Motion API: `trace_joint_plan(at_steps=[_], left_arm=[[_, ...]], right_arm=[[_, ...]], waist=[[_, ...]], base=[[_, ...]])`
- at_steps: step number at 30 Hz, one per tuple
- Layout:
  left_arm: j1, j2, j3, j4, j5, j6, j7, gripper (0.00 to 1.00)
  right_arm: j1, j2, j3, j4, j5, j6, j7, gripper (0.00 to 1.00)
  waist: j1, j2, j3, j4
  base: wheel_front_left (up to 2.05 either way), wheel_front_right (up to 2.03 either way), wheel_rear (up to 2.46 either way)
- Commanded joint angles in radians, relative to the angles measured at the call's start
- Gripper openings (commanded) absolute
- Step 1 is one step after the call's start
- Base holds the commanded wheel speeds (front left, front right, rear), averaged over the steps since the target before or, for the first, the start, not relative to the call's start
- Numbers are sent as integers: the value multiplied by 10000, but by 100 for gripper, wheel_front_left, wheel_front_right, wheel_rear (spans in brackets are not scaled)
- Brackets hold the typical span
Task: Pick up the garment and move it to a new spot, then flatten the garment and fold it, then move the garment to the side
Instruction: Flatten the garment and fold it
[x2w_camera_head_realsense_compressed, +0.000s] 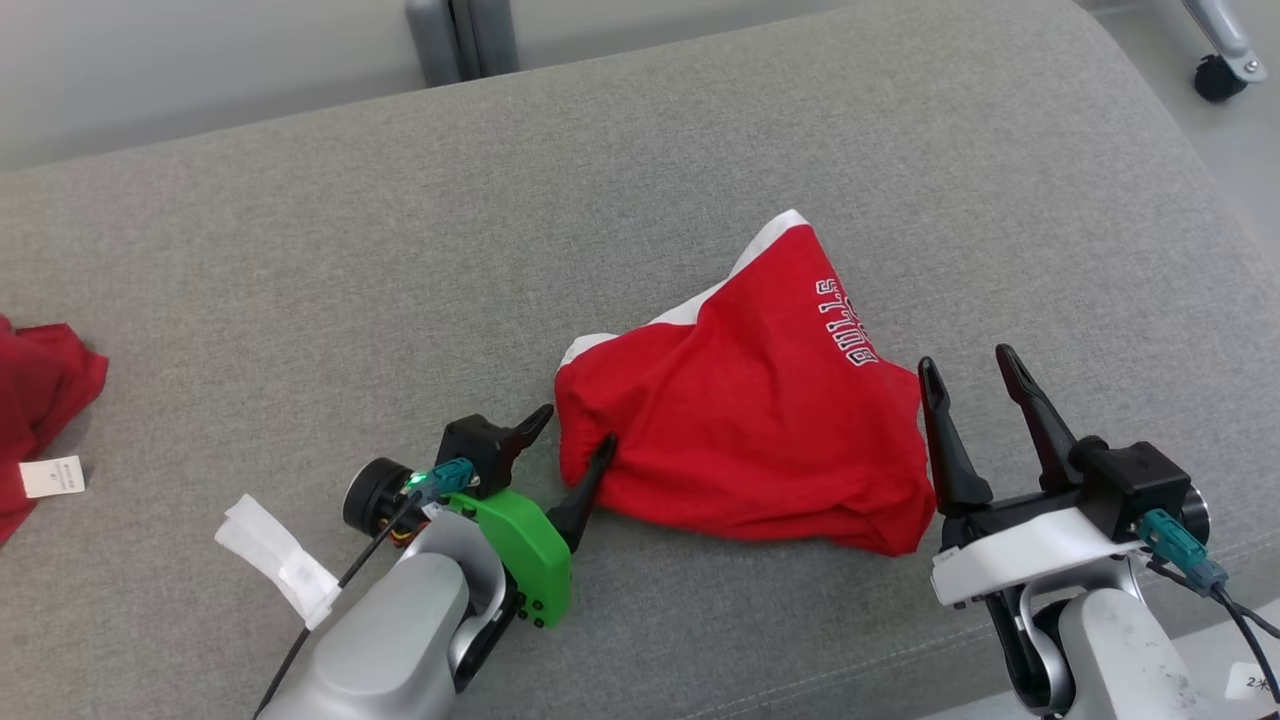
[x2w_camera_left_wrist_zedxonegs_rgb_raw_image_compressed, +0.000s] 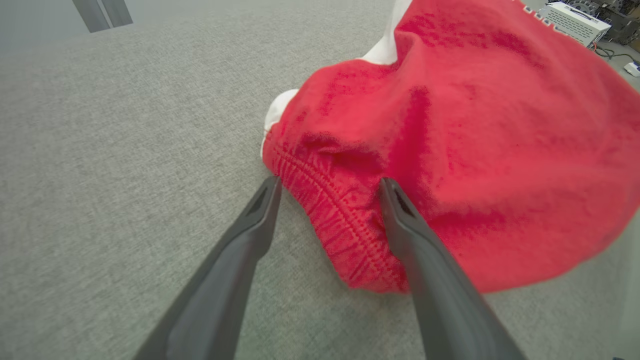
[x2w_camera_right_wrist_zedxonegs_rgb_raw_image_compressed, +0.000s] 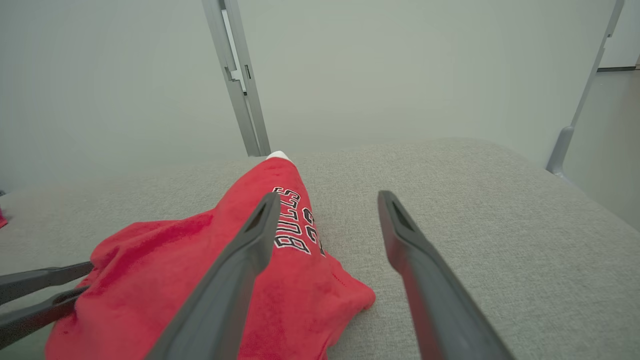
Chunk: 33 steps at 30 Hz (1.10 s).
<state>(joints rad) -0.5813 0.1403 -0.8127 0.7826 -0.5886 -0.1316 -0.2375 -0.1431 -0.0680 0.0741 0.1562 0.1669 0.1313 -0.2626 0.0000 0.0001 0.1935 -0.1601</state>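
The garment (x2w_camera_head_realsense_compressed: 740, 420), bright red with white trim and "BULLS" lettering, lies bunched in a heap on the grey cushion. My left gripper (x2w_camera_head_realsense_compressed: 575, 430) is at its left edge, open. In the left wrist view my left gripper (x2w_camera_left_wrist_zedxonegs_rgb_raw_image_compressed: 330, 181) straddles the garment's (x2w_camera_left_wrist_zedxonegs_rgb_raw_image_compressed: 475, 125) ribbed hem, one finger on bare cushion and the other resting against the cloth. My right gripper (x2w_camera_head_realsense_compressed: 965, 360) stands open just right of the heap, fingers raised and holding nothing. In the right wrist view my right gripper (x2w_camera_right_wrist_zedxonegs_rgb_raw_image_compressed: 328, 195) hangs above the garment's (x2w_camera_right_wrist_zedxonegs_rgb_raw_image_compressed: 200, 270) right corner.
The grey cushion (x2w_camera_head_realsense_compressed: 300, 250) stretches wide to the left and back. A darker red cloth (x2w_camera_head_realsense_compressed: 40, 400) with a white tag lies at the far left edge. A metal post (x2w_camera_head_realsense_compressed: 460, 40) stands behind, and a castor wheel (x2w_camera_head_realsense_compressed: 1220, 75) at the top right.
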Motion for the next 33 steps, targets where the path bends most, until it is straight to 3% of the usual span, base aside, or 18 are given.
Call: trace_joint_plan(at_steps=[1,6,7,8,9,15,24,29,33], left_arm=[[-204,-40,-147,134,-193,20,-28,100],[-386,-268,-843,651,-930,20,28,100],[-381,-314,-1037,751,-1081,20,89,50],[-422,-335,-1171,783,-1187,20,62,21],[-513,-346,-1235,809,-1322,20,-8,0],[-1054,71,-758,912,-1696,20,-282,0],[-553,960,2598,-1456,-193,603,-277,0],[591,811,3916,-2832,918,523,-276,0],[1534,387,4223,-3041,1364,309,-269,0]], right_arm=[[-127,30,-26,-15,35,-11,-32,100],[-221,41,-84,-3,24,-11,-32,100],[-220,48,-77,0,8,-11,-32,100],[-235,57,-59,-53,4,-11,-32,100],[-228,60,-63,-81,4,-11,-32,100],[1,14,-238,-49,-55,-11,-32,100],[188,-55,-278,-17,-93,-11,-32,100],[381,-49,-228,60,-86,-11,-33,100],[450,-29,-180,152,-38,-11,-33,100]], waist=[[0,-1,207,-185],[0,-1,269,-242],[0,-1,260,-251],[0,-1,252,-255],[0,-1,234,-254],[0,-1,-4,-8],[0,-1,-416,737],[0,-1,-665,1145],[0,-1,-815,1373]], base=[[0,0,0],[0,0,0],[0,0,0],[0,0,0],[0,0,0],[0,0,0],[0,0,0],[0,0,0],[0,0,0]])
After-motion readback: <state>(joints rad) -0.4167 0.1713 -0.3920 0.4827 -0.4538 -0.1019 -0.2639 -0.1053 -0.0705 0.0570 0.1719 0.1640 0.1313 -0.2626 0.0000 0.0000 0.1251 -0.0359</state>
